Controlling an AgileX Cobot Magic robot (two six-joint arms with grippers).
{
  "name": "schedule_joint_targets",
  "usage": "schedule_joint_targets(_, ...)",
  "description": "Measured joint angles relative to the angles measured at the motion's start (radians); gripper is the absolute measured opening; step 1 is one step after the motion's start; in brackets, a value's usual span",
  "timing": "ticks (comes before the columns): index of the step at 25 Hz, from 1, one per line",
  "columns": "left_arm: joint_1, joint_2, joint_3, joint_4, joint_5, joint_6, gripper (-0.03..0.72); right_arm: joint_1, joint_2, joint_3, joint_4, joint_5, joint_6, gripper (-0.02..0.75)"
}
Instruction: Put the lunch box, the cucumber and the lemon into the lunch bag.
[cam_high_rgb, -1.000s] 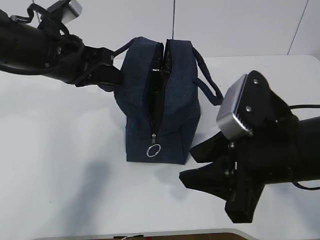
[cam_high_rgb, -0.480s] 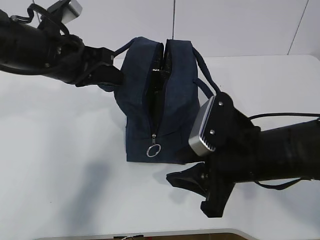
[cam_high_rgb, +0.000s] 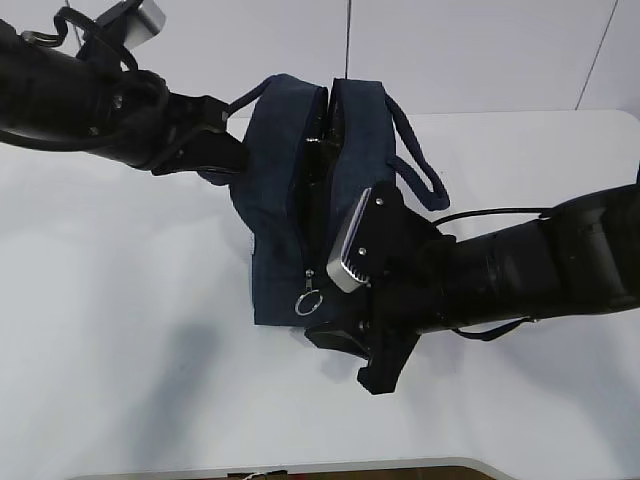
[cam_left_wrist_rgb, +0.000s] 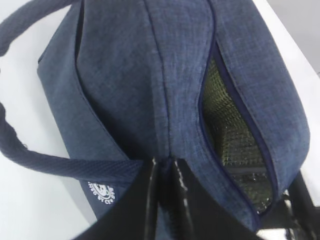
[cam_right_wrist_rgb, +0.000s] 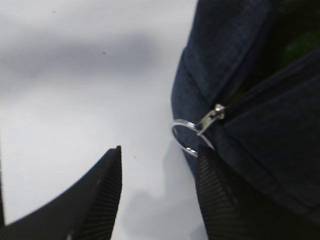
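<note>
The navy lunch bag (cam_high_rgb: 285, 190) stands upright mid-table, its top zipper open along its whole length. My left gripper (cam_high_rgb: 228, 155) is shut on the bag's left side fabric near the handle; in the left wrist view the jaws pinch the fabric (cam_left_wrist_rgb: 165, 167). My right gripper (cam_high_rgb: 345, 355) is open beside the bag's near end. In the right wrist view it (cam_right_wrist_rgb: 160, 155) has one fingertip just under the silver ring pull (cam_right_wrist_rgb: 186, 135), which also shows in the exterior view (cam_high_rgb: 308, 300). A green patch (cam_right_wrist_rgb: 302, 45) shows inside the bag. The lunch box, cucumber and lemon are not in view.
The white table (cam_high_rgb: 120, 300) spreads left and in front of the bag. The bag's right loop handle (cam_high_rgb: 420, 170) hangs out over my right arm. A grey wall stands behind the table's far edge.
My right gripper has moved left and toward the bag, from the table's right front to just beside the ring pull. The left gripper and the bag have stayed in place.
</note>
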Motion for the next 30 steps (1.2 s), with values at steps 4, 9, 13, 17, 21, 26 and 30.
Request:
schedule_joint_targets(4, 0.0, 0.0, 0.0, 0.0, 0.01, 0.0, 0.01, 0.0, 0.019, -0.024, 0.001, -0.053, -0.012, 0.391)
schedule_joint_targets(9, 0.0, 0.0, 0.0, -0.001, 0.013, 0.0, 0.01, 0.0, 0.071, -0.076, 0.002, -0.059, -0.013, 0.391)
schedule_joint_targets(13, 0.0, 0.0, 0.0, -0.001, 0.015, 0.0, 0.01, 0.0, 0.105, -0.099, 0.002, -0.043, -0.009, 0.391)
schedule_joint_targets(17, 0.0, 0.0, 0.0, -0.001, 0.015, 0.0, 0.01, 0.0, 0.109, -0.1, 0.002, -0.02, -0.007, 0.391)
schedule_joint_targets(21, 0.0, 0.0, 0.0, -0.001, 0.015, 0.0, 0.01, 0.0, 0.109, -0.1, 0.002, 0.019, -0.007, 0.39)
schedule_joint_targets(26, 0.0, 0.0, 0.0, -0.001, 0.015, 0.0, 0.01, 0.0, 0.111, -0.101, 0.002, 0.016, -0.007, 0.364)
schedule_joint_targets(30, 0.0, 0.0, 0.0, -0.001, 0.015, 0.0, 0.01, 0.0, 0.137, -0.129, 0.002, 0.016, -0.002, 0.342)
